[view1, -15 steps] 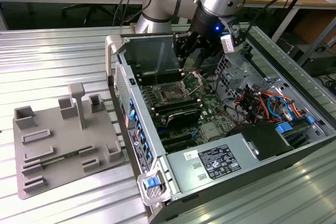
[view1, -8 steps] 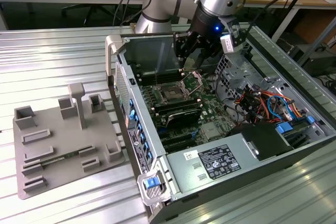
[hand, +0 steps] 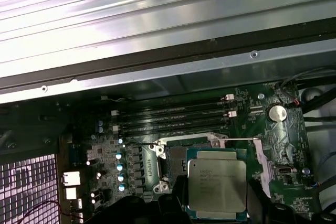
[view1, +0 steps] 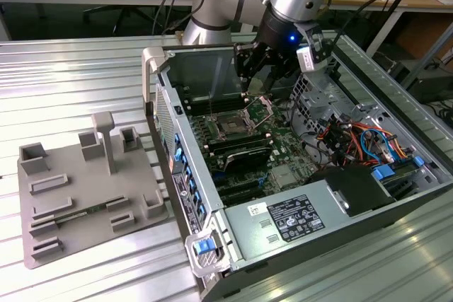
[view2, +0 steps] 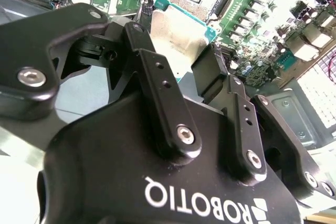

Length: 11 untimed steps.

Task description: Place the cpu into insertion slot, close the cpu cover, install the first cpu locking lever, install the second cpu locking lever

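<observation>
The cpu, a flat square chip with a silvery top and green edge, is pinched between my black fingers. My gripper is shut on it. In the exterior view the gripper hangs inside the open computer case, a little above and behind the insertion slot, a dark square socket with a thin silver rim. In the first wrist view the slot lies just beside the held chip and is partly hidden by it. The silver cpu cover stands tilted up and open next to the slot.
Long black memory slots run beside the socket near the case wall. A grey power supply box sits at the case front, and coloured cables lie on the exterior view's right. A grey fixture plate rests on the table.
</observation>
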{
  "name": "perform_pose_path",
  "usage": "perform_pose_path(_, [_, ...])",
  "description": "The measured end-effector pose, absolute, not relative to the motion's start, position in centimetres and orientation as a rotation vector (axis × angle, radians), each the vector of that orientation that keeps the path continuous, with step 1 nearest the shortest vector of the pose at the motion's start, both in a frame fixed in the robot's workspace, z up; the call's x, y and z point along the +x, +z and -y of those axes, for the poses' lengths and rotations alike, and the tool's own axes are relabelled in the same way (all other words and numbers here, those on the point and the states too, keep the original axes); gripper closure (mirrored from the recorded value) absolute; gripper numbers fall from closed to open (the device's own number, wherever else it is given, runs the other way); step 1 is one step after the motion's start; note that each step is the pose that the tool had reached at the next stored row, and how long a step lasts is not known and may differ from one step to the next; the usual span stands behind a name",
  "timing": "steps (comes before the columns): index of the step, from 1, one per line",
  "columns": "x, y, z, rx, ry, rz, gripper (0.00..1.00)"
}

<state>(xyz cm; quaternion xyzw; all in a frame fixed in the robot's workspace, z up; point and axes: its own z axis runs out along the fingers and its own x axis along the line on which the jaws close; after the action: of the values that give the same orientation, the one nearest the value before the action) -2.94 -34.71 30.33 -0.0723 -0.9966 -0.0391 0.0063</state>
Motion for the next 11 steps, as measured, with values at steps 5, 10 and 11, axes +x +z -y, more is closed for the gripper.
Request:
perform_pose_path(5, [-2.94, 30.32, 34.71, -0.246, -0.122, 3.118, 0.45])
perform_pose_path(10, [-2.94, 30.31, 34.71, -0.265, -0.122, 3.116, 0.45])
perform_pose_path(11, [-2.94, 30.31, 34.71, -0.272, -0.121, 3.116, 0.45])
